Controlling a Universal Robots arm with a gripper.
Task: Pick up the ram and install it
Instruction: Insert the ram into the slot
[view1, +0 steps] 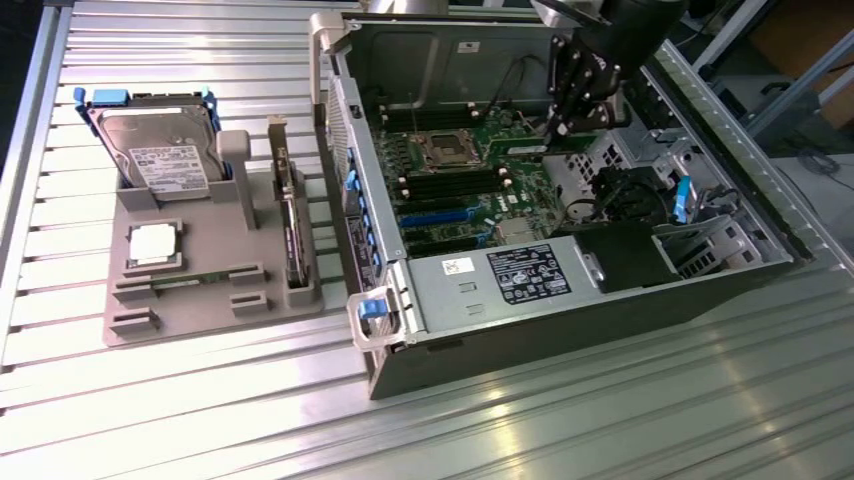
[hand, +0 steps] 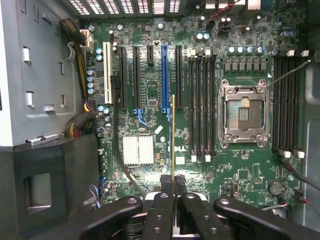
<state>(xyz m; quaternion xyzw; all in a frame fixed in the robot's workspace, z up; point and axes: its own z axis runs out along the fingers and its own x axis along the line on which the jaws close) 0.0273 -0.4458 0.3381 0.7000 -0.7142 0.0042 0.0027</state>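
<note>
A: Where is the ram?

B: It is a thin green stick held edge-on in the pincer (hand: 173, 192). In the wrist view the ram (hand: 173, 135) shows only as a narrow yellowish line running from between the black fingers (hand: 161, 210) out over the motherboard (hand: 150, 85). Its chips cannot be made out from that angle.

A: So the pincer is closed?

B: Narrowed tight on the ram, one finger pressed to each face.

A: Where is it over the computer?

B: In the exterior view the pincer (view1: 571, 128) hangs inside the open computer case (view1: 561, 330), above the board near the processor socket (view1: 441, 150). A green strip below the fingertips may be the ram (view1: 514, 148), but the arm covers part of it and I cannot tell whether it touches a slot.

A: And in the wrist view?

B: The ram's line lies just beside the black memory slots (hand: 202, 105). Whether it is above one of them or next to them is unclear. The empty socket (hand: 245, 115) sits beyond those slots.

A: What else is there?

B: On the metal table (view1: 200, 400), toward the exterior view's left, a grey holder tray (view1: 174, 300) carries a hard drive (view1: 158, 150) standing upright, a square silver processor chip (view1: 154, 243) and an expansion card (view1: 291, 215) on edge. The arm's upper part is cut off by the frame
</note>
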